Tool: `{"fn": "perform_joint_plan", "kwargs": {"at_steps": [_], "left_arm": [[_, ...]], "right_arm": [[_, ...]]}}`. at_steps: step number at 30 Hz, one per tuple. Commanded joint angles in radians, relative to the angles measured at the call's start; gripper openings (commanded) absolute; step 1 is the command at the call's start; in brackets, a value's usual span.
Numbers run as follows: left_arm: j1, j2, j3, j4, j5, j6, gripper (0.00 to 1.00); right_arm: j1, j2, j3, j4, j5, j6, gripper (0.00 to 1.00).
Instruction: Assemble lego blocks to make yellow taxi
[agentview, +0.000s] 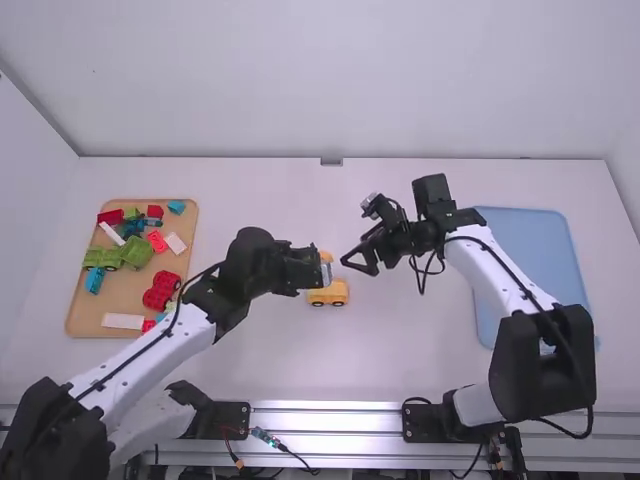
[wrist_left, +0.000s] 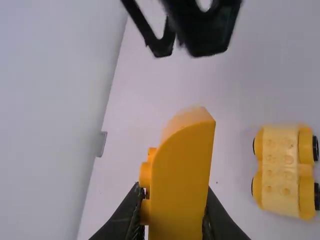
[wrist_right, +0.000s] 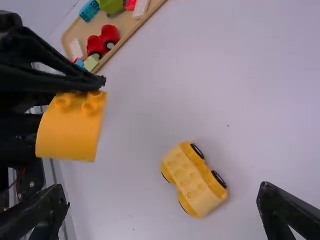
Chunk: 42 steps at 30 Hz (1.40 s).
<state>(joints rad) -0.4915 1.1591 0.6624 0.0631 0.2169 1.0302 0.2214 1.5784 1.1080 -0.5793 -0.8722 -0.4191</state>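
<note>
1. The left hand (wrist_left: 172, 202) was closed on a curved yellow plastic block with round studs (wrist_left: 182, 175), its two fingers pressed to the block's sides, holding it up off the desk (agentview: 400, 340).
2. The thing that mattered most, the yellow studded brick base with black wheels (agentview: 328, 293), stood on the desk below the held block, a little toward the arm bases in the high view. Its long axis ran across the desk, roughly from the left arm's side to the right's.
3. The left hand was the nearer one to it. The coming move probably called for passing the block to the right hand; the block looked tilted, so a crooked grip seemed the likely trouble.
4. The right hand (wrist_right: 162, 195) hung close by, fingers wide apart, with nothing between them. It could have steadied the base or taken the block, but might also have crowded the left hand.
5. Well apart, on the left arm's side, lay a tan wooden tray (agentview: 75, 318) with a red wheeled base (agentview: 162, 290) among mixed blocks. Past the right hand lay a pale blue mat or tray (agentview: 525, 240).
</note>
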Motion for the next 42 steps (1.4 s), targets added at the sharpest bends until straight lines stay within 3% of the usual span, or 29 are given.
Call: {"fn": "perform_joint_plan", "kwargs": {"at_steps": [1,7,13,22,37,42], "left_arm": [[-0.019,0.003,-0.01,-0.01,-0.039,0.077,0.01],[-0.019,0.004,-0.011,-0.066,-0.044,0.074,0.01],[-0.019,0.033,-0.011,-0.065,-0.074,0.059,0.01],[-0.019,0.14,-0.011,0.071,-0.076,0.032,0.01],[-0.019,0.172,-0.011,0.162,0.038,0.016,0.01],[-0.019,0.172,-0.011,0.161,0.08,0.04,0.01]], "right_arm": [[-0.005,0.031,0.026,-0.002,-0.059,-0.005,1.0],[-0.003,0.066,0.045,-0.013,-0.099,-0.005,0.87],[0.028,0.068,0.045,-0.012,-0.123,-0.005,0.85],[0.095,0.068,0.045,0.0,-0.067,0.007,0.86],[0.086,0.068,0.043,0.032,-0.039,0.047,0.69],[0.086,0.068,0.043,0.018,0.003,0.037,0.67]]}}
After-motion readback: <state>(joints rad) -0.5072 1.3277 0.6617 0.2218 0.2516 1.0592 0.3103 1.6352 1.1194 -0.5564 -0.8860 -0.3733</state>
